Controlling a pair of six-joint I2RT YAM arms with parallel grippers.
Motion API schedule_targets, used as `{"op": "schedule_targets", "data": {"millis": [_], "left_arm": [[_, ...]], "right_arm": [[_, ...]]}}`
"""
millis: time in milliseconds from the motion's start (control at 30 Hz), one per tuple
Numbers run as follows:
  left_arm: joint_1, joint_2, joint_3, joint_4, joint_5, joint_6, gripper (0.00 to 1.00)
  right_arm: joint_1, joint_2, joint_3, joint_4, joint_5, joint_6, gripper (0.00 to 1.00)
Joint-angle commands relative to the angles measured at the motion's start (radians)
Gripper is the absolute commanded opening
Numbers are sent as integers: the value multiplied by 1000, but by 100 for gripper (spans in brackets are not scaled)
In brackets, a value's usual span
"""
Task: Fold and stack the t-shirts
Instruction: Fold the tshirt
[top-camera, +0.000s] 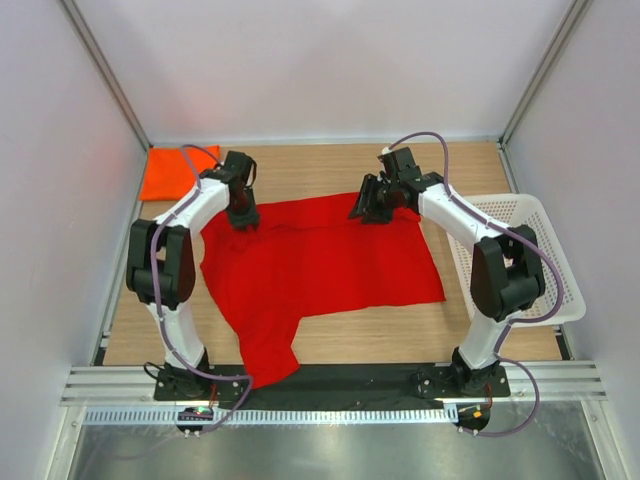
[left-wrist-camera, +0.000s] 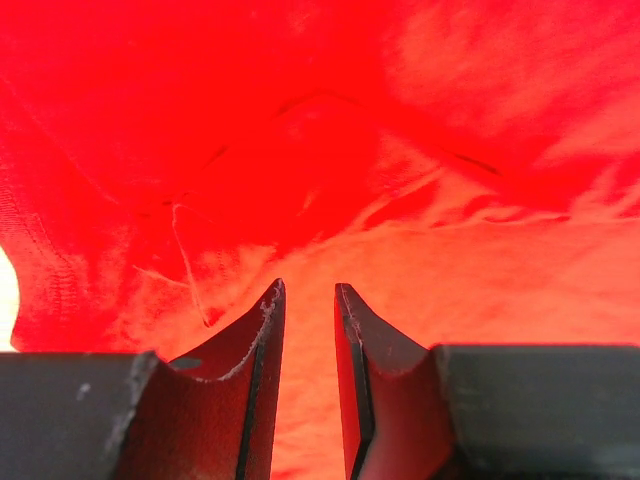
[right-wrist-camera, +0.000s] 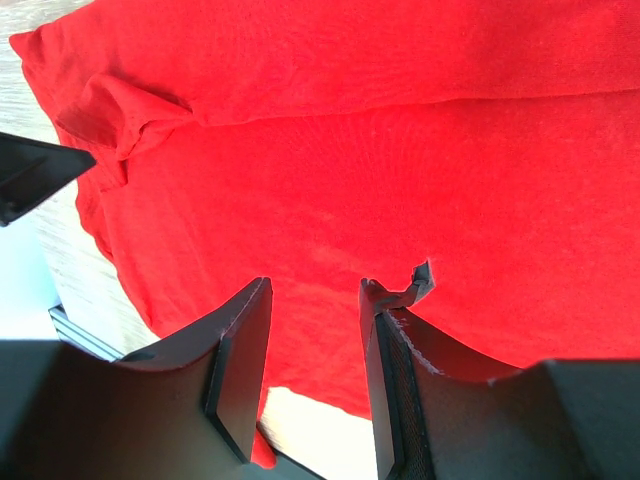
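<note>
Wooden surface (top-camera: 400, 335): carries all items.

Red t-shirt (top-camera: 320, 260): spread mostly flat at the centre of the surface. One sleeve trails over the near edge between the arm bases.

White mesh basket (top-camera: 545, 250): at the right edge, just beside the red t-shirt.

Orange t-shirt (top-camera: 172, 172): folded in the far left corner, apart from the red one.

Left gripper (left-wrist-camera: 308, 290): down on the red t-shirt's far left edge, jaws narrowly apart. Whether cloth is pinched cannot be told.

Right gripper (right-wrist-camera: 315, 285): released, jaws apart above the far edge of the red t-shirt.
</note>
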Motion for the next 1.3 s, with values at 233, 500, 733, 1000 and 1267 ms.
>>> {"op": "schedule_targets", "data": {"millis": [233, 500, 733, 1000, 1267], "left_arm": [[-9, 65, 71, -3, 42, -20, 31], [-8, 103, 91, -17, 3, -7, 34], [-6, 113, 77, -22, -22, 10, 34], [-8, 128, 79, -22, -28, 17, 32], [-6, 137, 90, -19, -11, 19, 23]], "right_arm": [[-1, -23, 6, 44, -22, 10, 47], [-10, -28, 5, 39, -27, 4, 47], [-14, -19, 14, 41, -35, 6, 47], [-17, -19, 6, 50, -36, 13, 47], [-16, -36, -14, 53, -27, 23, 47]]}}
